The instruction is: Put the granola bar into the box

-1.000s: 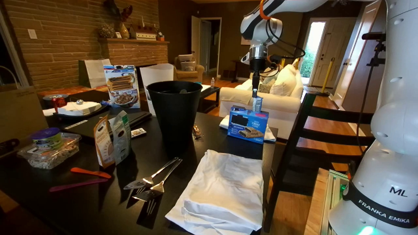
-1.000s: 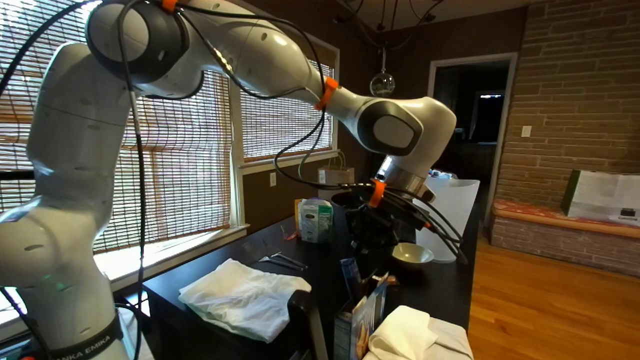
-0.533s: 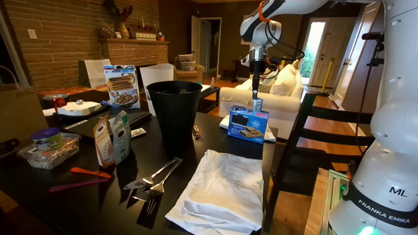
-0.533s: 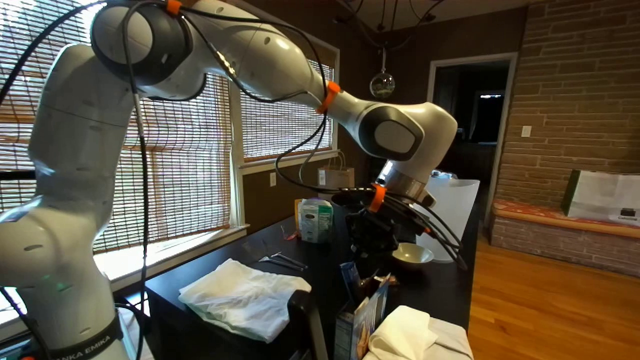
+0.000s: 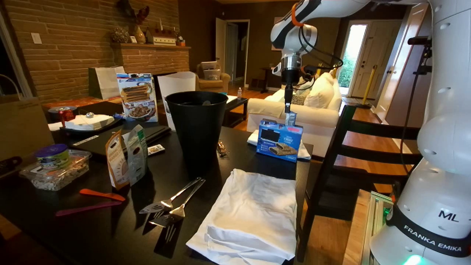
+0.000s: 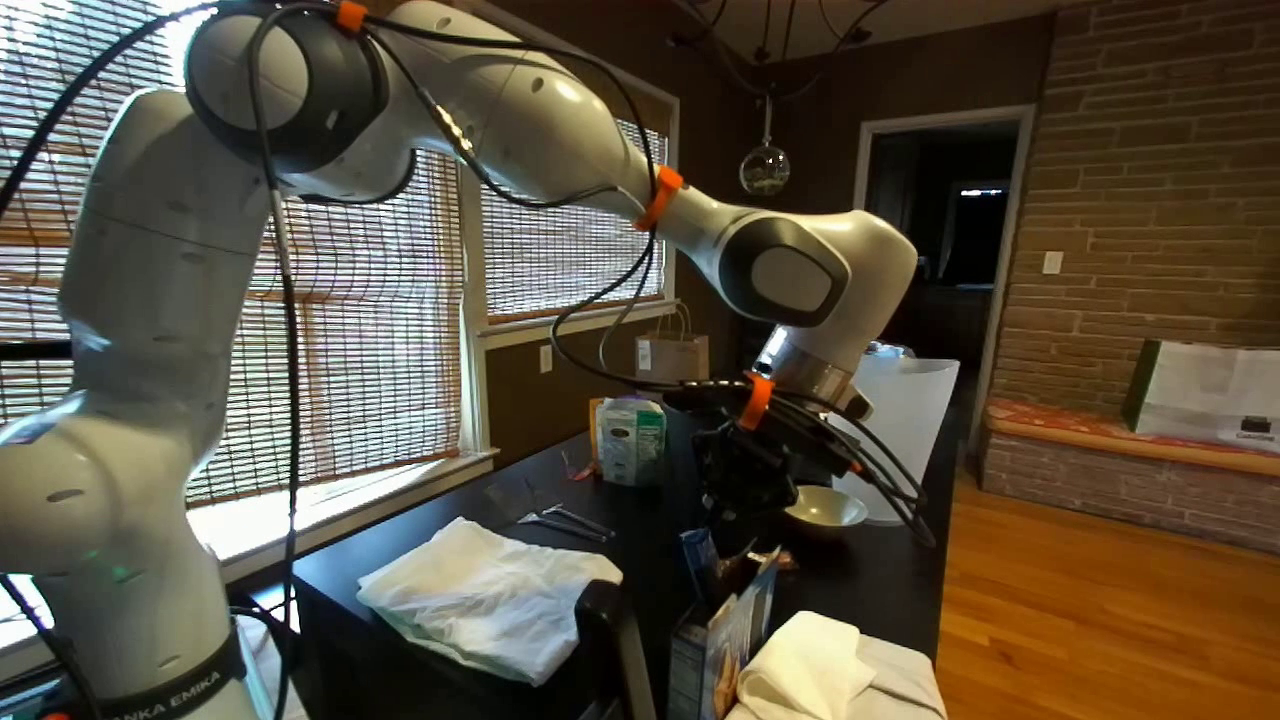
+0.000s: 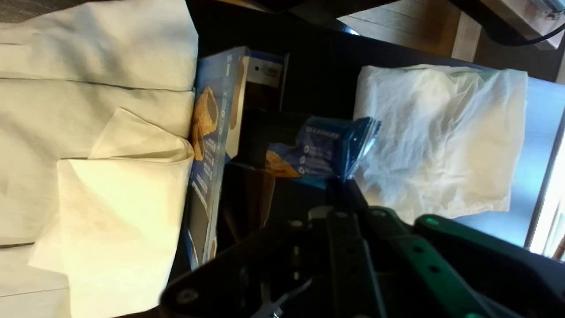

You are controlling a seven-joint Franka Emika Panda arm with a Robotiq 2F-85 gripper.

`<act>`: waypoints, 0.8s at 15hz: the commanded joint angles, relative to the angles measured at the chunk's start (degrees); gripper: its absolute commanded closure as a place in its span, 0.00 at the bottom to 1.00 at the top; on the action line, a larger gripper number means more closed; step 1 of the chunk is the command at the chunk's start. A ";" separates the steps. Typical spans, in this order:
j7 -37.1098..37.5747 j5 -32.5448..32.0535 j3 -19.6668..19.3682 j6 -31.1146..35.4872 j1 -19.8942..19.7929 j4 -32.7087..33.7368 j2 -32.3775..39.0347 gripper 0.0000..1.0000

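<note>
The granola bar [image 5: 290, 118] has a blue wrapper with a crimped shiny end. My gripper [image 5: 287, 108] is shut on that end and holds the bar hanging over the box. The box [image 5: 279, 141] is a blue carton standing upright on the table, open at the top. In an exterior view the bar's lower end is hidden behind the box's front panel. The bar [image 6: 700, 560] and box [image 6: 735, 635] also show from the other end. In the wrist view the bar [image 7: 324, 145] leads from my fingertips toward the open box [image 7: 209, 159]. I cannot tell how deep its end sits.
A tall black bin [image 5: 195, 125] stands left of the box. A folded white cloth [image 5: 254, 209] lies in front, and another cloth [image 6: 820, 660] lies behind the box. A dark chair [image 5: 371, 154] stands at the table edge. A bowl [image 6: 825, 506] stands beyond the gripper.
My gripper and the bar have come down slightly toward the box opening. The bar stays gripped, and the box has not moved.
</note>
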 commanded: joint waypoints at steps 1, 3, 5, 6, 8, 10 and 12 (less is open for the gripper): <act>0.13 0.03 0.72 0.28 -1.11 1.55 1.33 1.00; 0.34 0.09 0.71 0.40 -1.23 1.54 1.60 1.00; 0.89 -0.17 0.63 1.13 -1.24 1.33 1.82 1.00; 1.18 -0.40 0.58 1.80 -1.21 1.15 1.82 1.00; 1.68 -0.64 0.59 2.94 -1.19 0.94 1.83 1.00; 2.27 -0.92 0.59 4.32 -1.11 0.68 1.67 1.00; 2.99 -1.24 0.57 5.69 -0.99 0.23 1.49 1.00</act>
